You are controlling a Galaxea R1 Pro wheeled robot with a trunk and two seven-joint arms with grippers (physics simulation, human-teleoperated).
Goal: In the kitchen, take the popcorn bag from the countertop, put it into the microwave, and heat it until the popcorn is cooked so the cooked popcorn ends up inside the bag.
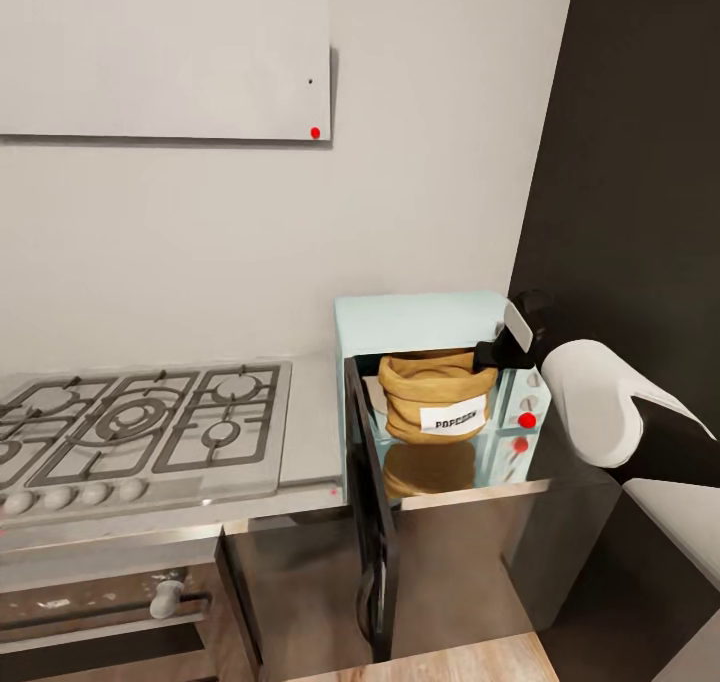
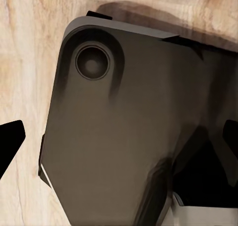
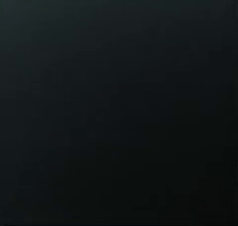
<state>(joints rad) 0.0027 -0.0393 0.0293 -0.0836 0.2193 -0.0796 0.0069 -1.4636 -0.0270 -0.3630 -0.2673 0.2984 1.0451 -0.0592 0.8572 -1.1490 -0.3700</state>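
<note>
Inside the microwave (image 1: pixel 420 324) my right gripper (image 1: pixel 492 354) touches the popcorn bag (image 1: pixel 436 398); jaws possibly gripping, can't tell. Retreating could drag it out.

Dark grey rounded robot base (image 2: pixel 114 136) with round recess, over pale wooden floor (image 2: pixel 25 62)

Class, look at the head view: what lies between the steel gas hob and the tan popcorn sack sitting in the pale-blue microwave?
In the head view, a bare grey countertop strip and the microwave's open dark door lie between hob and sack.
</note>
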